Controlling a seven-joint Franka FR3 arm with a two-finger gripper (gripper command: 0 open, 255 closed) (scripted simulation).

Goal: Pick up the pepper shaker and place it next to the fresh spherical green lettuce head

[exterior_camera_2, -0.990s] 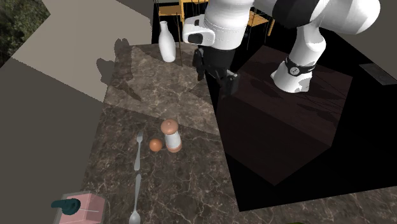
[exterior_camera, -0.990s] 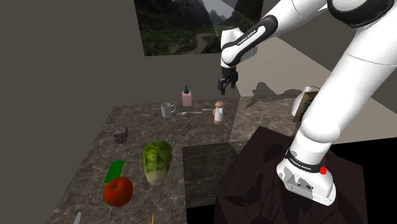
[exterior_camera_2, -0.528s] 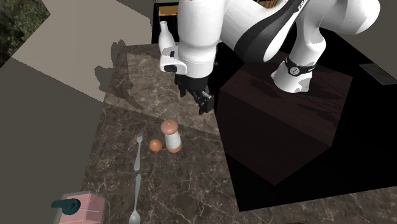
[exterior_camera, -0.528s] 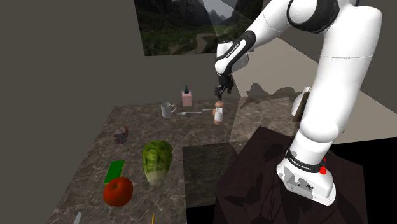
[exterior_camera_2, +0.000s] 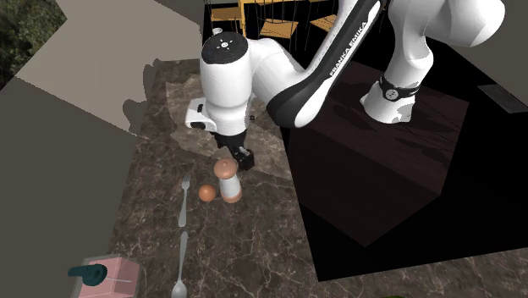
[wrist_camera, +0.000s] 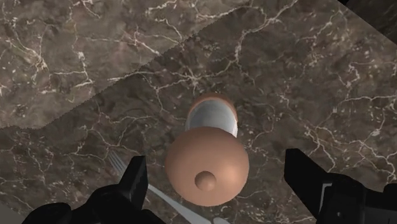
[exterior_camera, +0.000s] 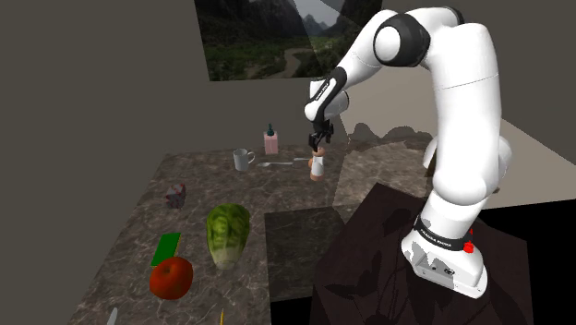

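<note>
The pepper shaker [exterior_camera: 318, 165] stands upright on the marbled bench [exterior_camera: 277, 198], a little above the middle of the shoulder view. The gripper [exterior_camera: 319, 140] hangs directly over its cap, pointing straight down. That alignment reads as the set-up for a top-down grasp. In the wrist view the two black fingers [wrist_camera: 135, 181] stand wide apart with the shaker's brown domed cap between them, touching neither, so nothing is held yet. The opening looks wider than the cap, which I judge leaves room to descend around the pale body before closing.

The lettuce head [exterior_camera: 227, 234] lies in the lower left part of the shoulder view, well apart from the shaker, with a tomato [exterior_camera: 172, 277] just below it. The bare bench to the lettuce's right looks like a sensible landing spot.

The shoulder view gives the whole route from shaker to lettuce, plus a mug [exterior_camera: 243, 159] and a pink bottle [exterior_camera: 270, 140] to the shaker's left, near the bench's far edge. The second exterior view shows what sits close to the shaker. A small orange ball [exterior_camera_2: 206, 193] lies just beside its base and a fork [exterior_camera_2: 184, 201] lies further left, both near enough that a descending finger might nudge them. The wrist view settles how well the cap is centred in the gap, and shows the fork's tines close to one finger.
</note>
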